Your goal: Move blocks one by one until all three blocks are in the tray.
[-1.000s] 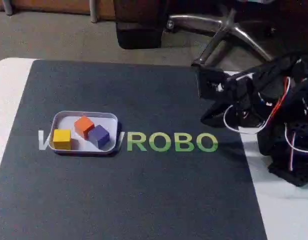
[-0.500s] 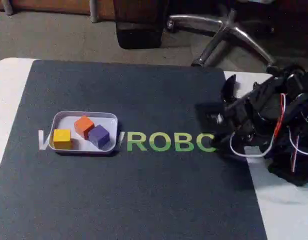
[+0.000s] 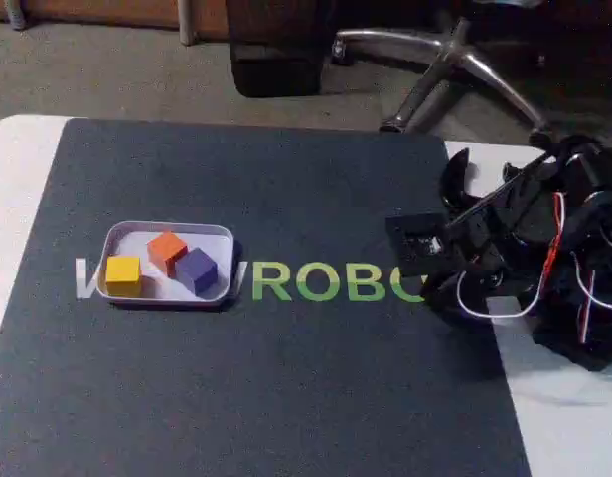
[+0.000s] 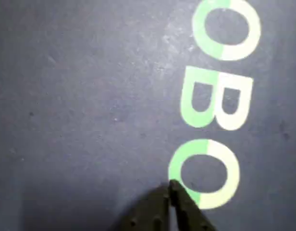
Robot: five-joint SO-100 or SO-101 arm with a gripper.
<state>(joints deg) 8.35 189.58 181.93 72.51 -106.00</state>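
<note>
Orange, yellow, purple: three blocks (image 3: 167,262) in one tray (image 3: 219,235); gripper (image 4: 169,188) closed.

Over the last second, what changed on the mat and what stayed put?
The arm pulled back toward its base at the right of the fixed view and folded lower. The tool is shut and empty over the mat's lettering. The orange, yellow and purple blocks stayed in the tray.
</note>
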